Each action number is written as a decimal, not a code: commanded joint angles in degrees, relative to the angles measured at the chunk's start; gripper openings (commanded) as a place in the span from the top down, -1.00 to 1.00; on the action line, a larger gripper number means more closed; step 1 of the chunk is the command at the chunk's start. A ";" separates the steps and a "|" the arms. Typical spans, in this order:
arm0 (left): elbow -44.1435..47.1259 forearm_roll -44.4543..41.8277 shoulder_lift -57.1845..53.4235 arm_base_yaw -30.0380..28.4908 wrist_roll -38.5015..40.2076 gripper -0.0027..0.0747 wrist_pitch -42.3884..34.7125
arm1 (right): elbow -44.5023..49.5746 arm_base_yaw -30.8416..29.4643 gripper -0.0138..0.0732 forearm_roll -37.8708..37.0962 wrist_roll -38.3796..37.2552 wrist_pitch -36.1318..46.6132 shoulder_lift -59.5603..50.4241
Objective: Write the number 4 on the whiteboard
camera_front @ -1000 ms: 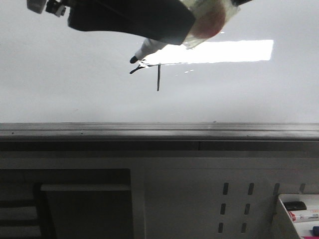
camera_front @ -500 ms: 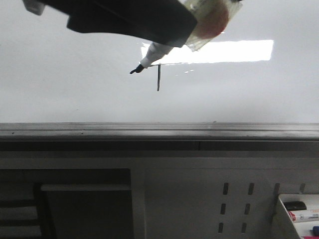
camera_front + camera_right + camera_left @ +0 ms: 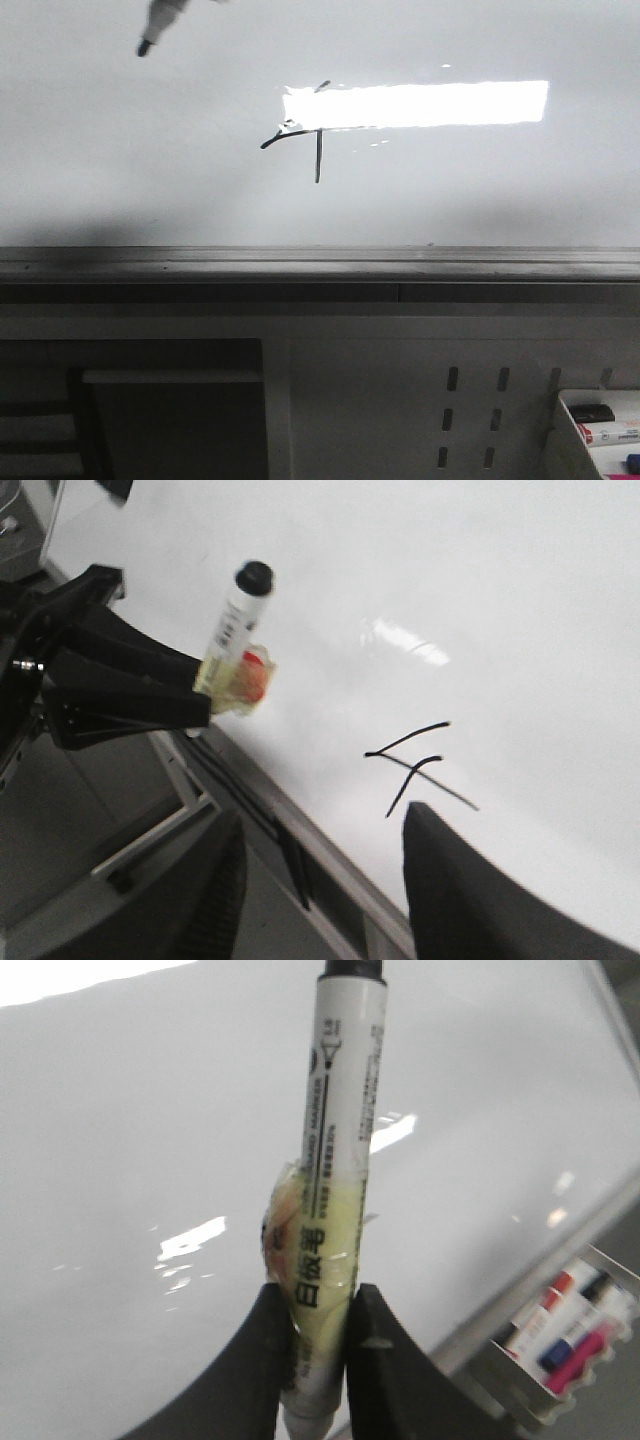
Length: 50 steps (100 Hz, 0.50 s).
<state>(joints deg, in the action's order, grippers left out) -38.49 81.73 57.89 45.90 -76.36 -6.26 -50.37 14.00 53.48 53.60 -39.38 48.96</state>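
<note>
The whiteboard is glossy white with a bright rectangular reflection and a grey edge rail. The number 4 is drawn on it in thin black strokes: a slanted stroke, a crossbar and a vertical stem. It also shows in the right wrist view. My left gripper is shut on a white marker wrapped in yellowish tape. In the front view only the marker's tip end shows, up and left of the figure. My right gripper is open and empty, out of the front view.
The grey edge rail runs along the board's near side. A tray of spare markers sits at the lower right, also in the left wrist view. My left gripper with the marker shows in the right wrist view.
My left arm has drawn back up and to the left with the marker, off the strokes. The whole figure is now uncovered.
</note>
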 commanded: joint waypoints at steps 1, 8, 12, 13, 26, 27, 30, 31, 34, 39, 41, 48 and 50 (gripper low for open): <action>-0.56 6.49 -1.90 -0.03 0.86 0.98 -9.71 | -0.01 -0.60 -0.05 2.19 0.10 4.88 -2.31; -0.56 7.68 -1.35 -0.03 1.48 0.98 -12.70 | 2.14 -0.60 -0.05 3.08 0.10 7.21 -3.49; -0.56 7.04 -0.52 -0.03 3.50 0.98 -13.70 | 3.06 -0.60 -0.05 3.51 0.10 8.00 -3.75; -0.67 6.88 -0.36 -0.03 3.91 0.98 -13.91 | 3.23 -0.60 -0.05 3.63 0.10 8.12 -3.88; -0.76 0.20 3.57 -0.03 14.58 0.98 -19.14 | 5.27 -0.60 -0.05 4.54 0.10 8.64 -3.98; -0.76 -0.20 4.05 -0.03 15.90 0.98 -19.34 | 5.40 -0.60 -0.05 4.54 0.10 8.64 -3.98; -0.76 -1.91 4.98 -0.03 18.29 0.98 -19.63 | 5.64 -0.60 -0.05 4.54 0.10 8.52 -3.98; -0.76 -2.85 5.21 -0.03 18.86 0.98 -19.72 | 5.66 -0.60 -0.05 4.54 0.10 8.52 -3.98; -0.76 -4.66 6.36 -0.03 21.36 0.98 -19.84 | 5.79 -0.60 -0.05 4.54 0.10 8.27 -3.98; -0.76 -8.01 8.02 -0.03 24.79 0.98 -19.97 | 6.03 -0.60 -0.05 4.54 0.10 7.91 -3.98; -0.76 -8.78 8.44 -0.03 26.12 0.98 -19.97 | 6.03 -0.60 -0.05 4.54 0.10 7.87 -3.98; -0.76 -10.95 10.38 -0.03 28.78 0.98 -21.14 | 6.03 -0.60 -0.05 4.54 0.10 7.83 -3.98; -0.76 -11.09 10.95 -0.03 29.06 0.98 -21.60 | 6.03 -0.60 -0.05 4.54 0.10 7.83 -3.98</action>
<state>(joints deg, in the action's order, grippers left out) -37.51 75.06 67.89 45.79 -51.58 -24.45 -42.89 13.77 55.60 53.60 -33.59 45.41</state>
